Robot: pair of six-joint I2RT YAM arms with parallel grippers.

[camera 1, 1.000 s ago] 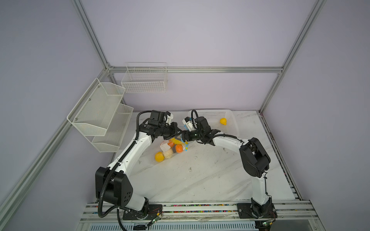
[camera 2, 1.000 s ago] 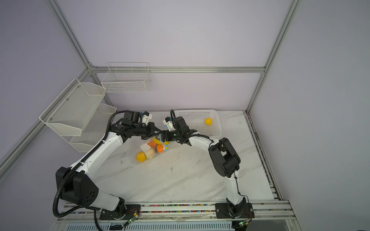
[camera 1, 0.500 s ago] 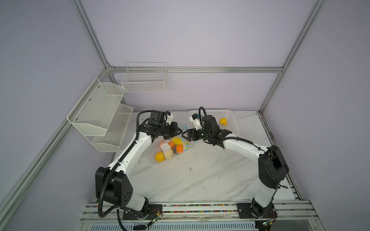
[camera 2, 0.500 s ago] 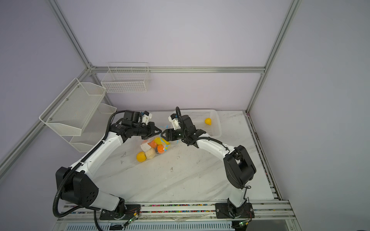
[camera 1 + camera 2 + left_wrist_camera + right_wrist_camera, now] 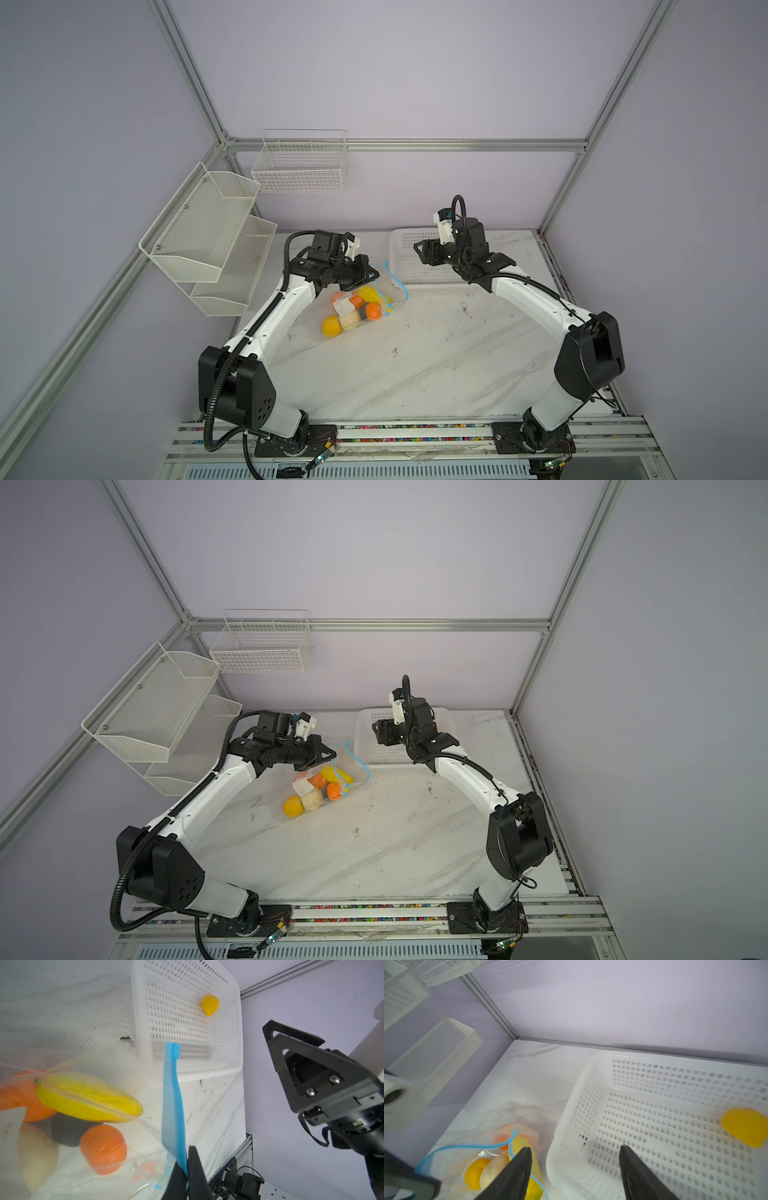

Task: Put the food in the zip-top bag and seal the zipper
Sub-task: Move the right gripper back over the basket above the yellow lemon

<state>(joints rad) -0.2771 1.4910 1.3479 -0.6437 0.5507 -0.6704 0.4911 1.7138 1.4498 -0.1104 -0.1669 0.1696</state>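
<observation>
Left claw (image 5: 188, 1164): closed tight on the blue zipper strip (image 5: 172, 1095) of the clear bag (image 5: 124, 1057), whose mouth is held lifted and gaping; its place is unchanged from a second ago. Right claw (image 5: 575, 1155): jaws spread wide, nothing held; a second ago it was at the bag's mouth beside the left claw, and it is now drawn back over the bag-side edge of the white plastic basket (image 5: 187, 1072). Bag: rested on the table (image 5: 415, 353) between the left arm and the basket. Contents counted, seven: three orange balls (image 5: 103, 1148), one long yellow piece (image 5: 87, 1097), one yellow ball (image 5: 331, 326), one cream ball (image 5: 349, 321), one black lump (image 5: 66, 1132). One yellow fruit (image 5: 210, 1004) is left in the basket, hidden behind the right arm in both top views.
</observation>
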